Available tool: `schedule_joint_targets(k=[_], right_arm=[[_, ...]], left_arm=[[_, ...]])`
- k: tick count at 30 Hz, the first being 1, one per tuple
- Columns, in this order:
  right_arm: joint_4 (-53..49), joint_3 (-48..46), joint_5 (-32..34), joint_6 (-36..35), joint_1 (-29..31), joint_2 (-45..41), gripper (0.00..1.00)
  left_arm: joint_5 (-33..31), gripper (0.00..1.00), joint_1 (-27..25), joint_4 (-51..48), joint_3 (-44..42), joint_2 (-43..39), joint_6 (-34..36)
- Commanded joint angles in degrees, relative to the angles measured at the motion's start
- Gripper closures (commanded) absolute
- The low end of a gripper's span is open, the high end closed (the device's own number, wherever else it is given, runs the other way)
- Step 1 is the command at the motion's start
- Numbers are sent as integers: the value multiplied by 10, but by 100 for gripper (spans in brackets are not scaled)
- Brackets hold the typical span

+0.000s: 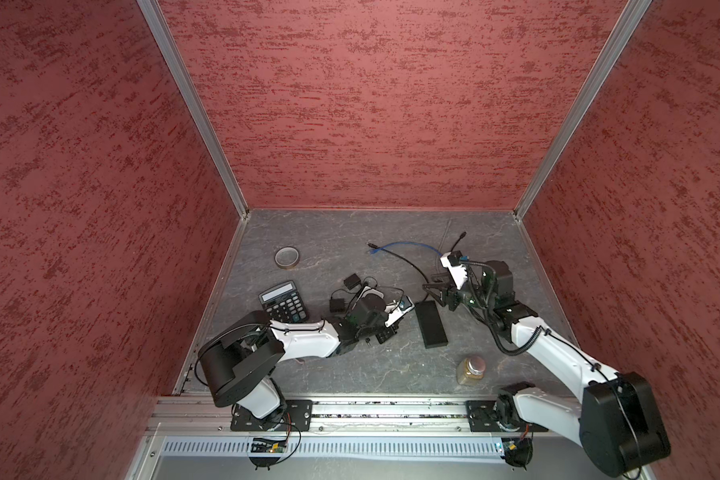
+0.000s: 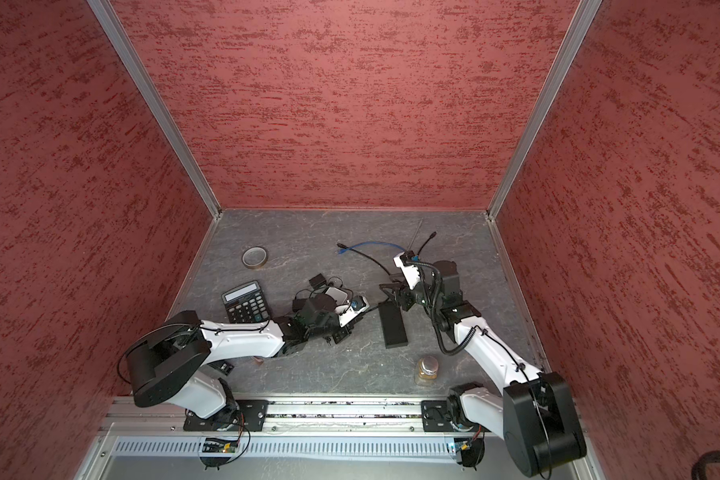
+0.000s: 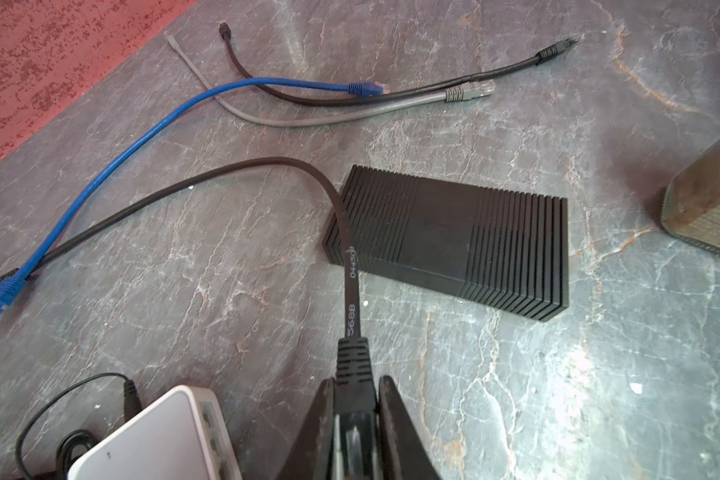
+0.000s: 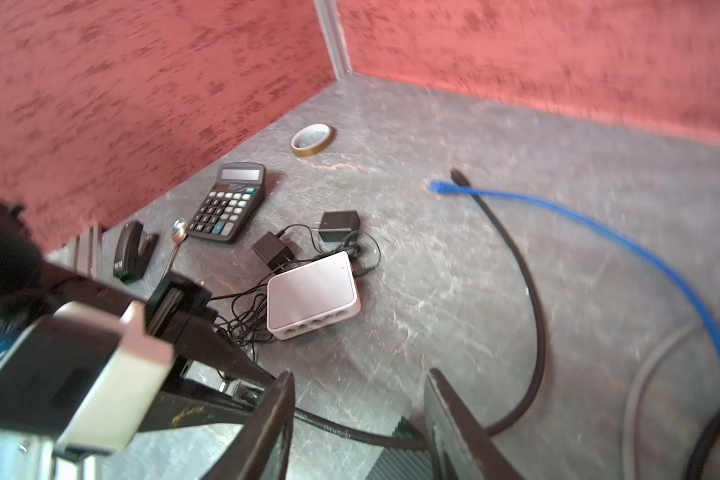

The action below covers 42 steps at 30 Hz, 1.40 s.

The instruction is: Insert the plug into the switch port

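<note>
Crowding white switch (image 4: pixel 312 295): adapters (image 4: pixel 339 224), tangled cord (image 4: pixel 242 320), calculator (image 4: pixel 227 203).

Smooth white plastic switch (image 4: pixel 312 291), matt ribbed black box (image 3: pixel 445 241), stone-look tabletop (image 3: pixel 184 332).

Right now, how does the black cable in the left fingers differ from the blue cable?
The black cable is pinched at its plug between the fingers of the left gripper; the blue cable lies loose on the table, both plugs free. The black cable arches up off the table; the blue cable lies flat. Both end in network-style plugs.
</note>
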Motion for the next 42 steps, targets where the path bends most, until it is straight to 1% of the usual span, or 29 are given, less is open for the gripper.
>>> schedule_joint_targets(k=[1, 3, 5, 6, 10, 15, 18, 20, 24, 27, 30, 32, 37, 42], right_arm=[[86, -17, -59, -91, 10, 4, 46], [87, -15, -78, -105, 15, 19, 46], [85, -13, -93, -116, 20, 40, 46], [83, -12, -95, -122, 23, 50, 47], [96, -12, -99, -127, 30, 86, 49], [108, -11, -108, -134, 34, 112, 49], [89, -4, -128, -173, 37, 116, 49], [82, -6, -139, -216, 40, 112, 49], [45, -14, -154, -361, 50, 98, 47], [-5, 2, -161, -429, 54, 100, 47], [-48, 24, -168, -463, 64, 115, 50], [-61, 33, -170, -472, 71, 127, 53], [-79, 52, -171, -484, 88, 152, 56], [-84, 61, -188, -489, 100, 168, 59]], left_arm=[[-3, 80, 6, 9, -7, -12, 17], [-10, 82, 6, 9, -9, -17, 20], [-17, 90, 6, 9, -12, -23, 23], [-21, 91, 6, 7, -12, -26, 24], [-28, 91, 7, -2, -14, -37, 28], [-26, 94, 7, -21, -10, -49, 35], [-21, 94, 5, -33, -12, -60, 44], [-17, 94, 6, -46, -8, -69, 47], [0, 94, 6, -72, -3, -93, 53], [10, 94, 4, -82, -2, -107, 54], [19, 94, 4, -90, -1, -118, 53], [22, 94, 3, -94, 0, -121, 53], [30, 94, 0, -100, 3, -125, 53], [31, 94, -1, -100, 4, -126, 55]])
